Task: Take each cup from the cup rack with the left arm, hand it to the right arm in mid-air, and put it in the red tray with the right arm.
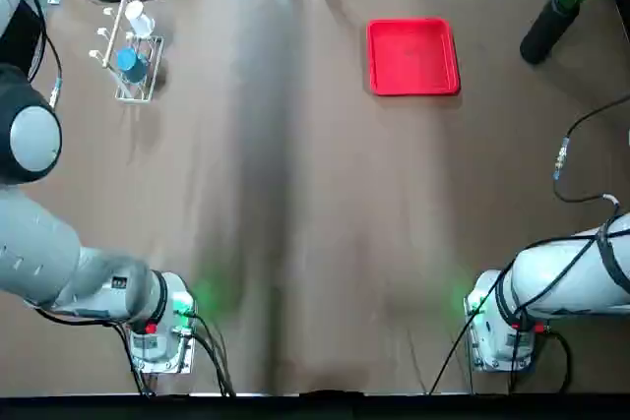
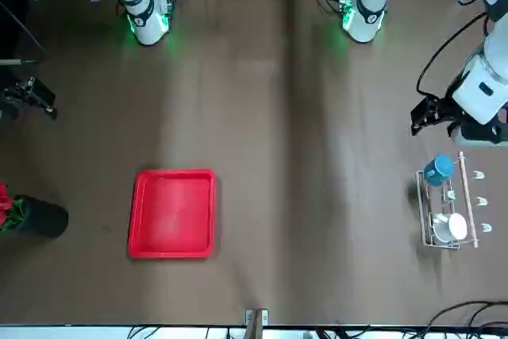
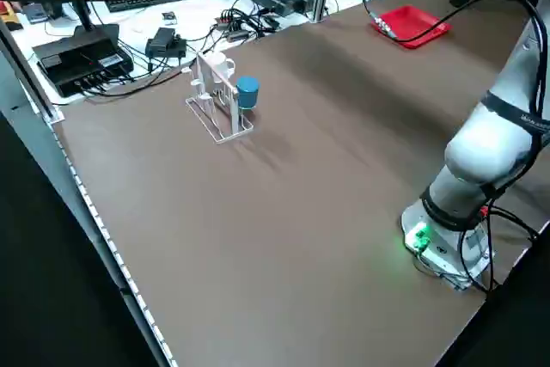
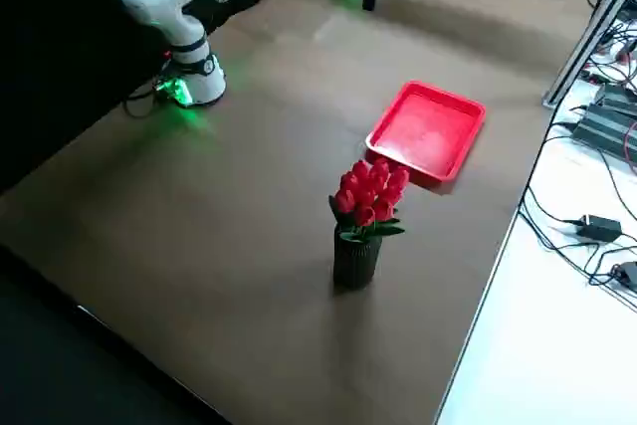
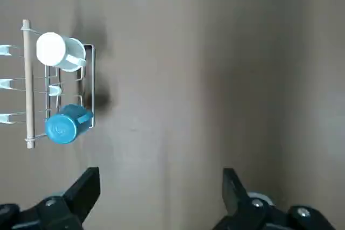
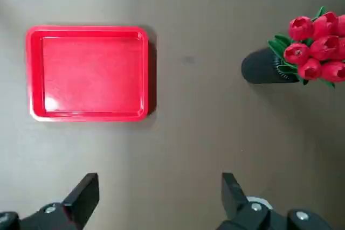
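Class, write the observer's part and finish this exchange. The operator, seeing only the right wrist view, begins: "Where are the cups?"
Observer: Both the white cup and the blue cup are on the rack.

Operator: My right gripper is open, above the table near the tray. Which cup is nearer the arms' bases?

Observer: The blue one.

Operator: And the left gripper?

Observer: The left gripper is above the table, on the robot's side of the rack, jaws open and empty.
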Controlling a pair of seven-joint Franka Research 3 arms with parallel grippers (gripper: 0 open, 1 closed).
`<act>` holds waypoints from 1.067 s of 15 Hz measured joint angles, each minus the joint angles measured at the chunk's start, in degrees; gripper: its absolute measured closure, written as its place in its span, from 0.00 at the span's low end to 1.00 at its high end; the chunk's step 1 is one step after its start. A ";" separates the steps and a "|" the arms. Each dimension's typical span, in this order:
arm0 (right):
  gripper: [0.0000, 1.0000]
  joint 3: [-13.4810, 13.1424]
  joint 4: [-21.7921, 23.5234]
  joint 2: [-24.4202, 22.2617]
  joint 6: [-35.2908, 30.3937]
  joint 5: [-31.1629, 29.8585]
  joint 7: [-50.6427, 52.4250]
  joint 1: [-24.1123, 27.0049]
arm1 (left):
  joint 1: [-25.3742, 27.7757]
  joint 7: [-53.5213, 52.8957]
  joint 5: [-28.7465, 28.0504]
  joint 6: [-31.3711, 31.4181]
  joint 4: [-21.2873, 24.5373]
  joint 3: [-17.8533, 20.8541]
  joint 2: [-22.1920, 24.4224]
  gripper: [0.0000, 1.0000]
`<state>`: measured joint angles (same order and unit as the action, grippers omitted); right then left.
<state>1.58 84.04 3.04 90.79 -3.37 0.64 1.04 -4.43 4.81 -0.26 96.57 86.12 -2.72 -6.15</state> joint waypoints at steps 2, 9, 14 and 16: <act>0.00 0.08 -0.17 0.01 0.41 0.01 0.00 -0.04 | 0.00 0.00 0.00 0.00 0.00 0.00 -0.07 0.00; 0.00 0.50 -1.30 0.03 0.44 9.53 -0.07 -0.69 | 0.00 0.00 0.00 0.12 0.00 0.02 -0.07 0.00; 0.00 0.52 -1.30 0.04 0.06 10.30 -0.05 -0.76 | 0.00 0.00 0.00 0.14 0.30 0.02 -1.80 0.00; 0.00 0.21 -1.30 0.07 0.06 10.29 -0.05 -0.49 | 0.03 -0.85 0.00 0.19 0.45 0.04 -3.76 0.00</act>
<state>1.79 82.74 3.11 90.85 6.92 0.60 0.56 -4.40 3.96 -0.27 96.76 86.57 -2.69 -9.91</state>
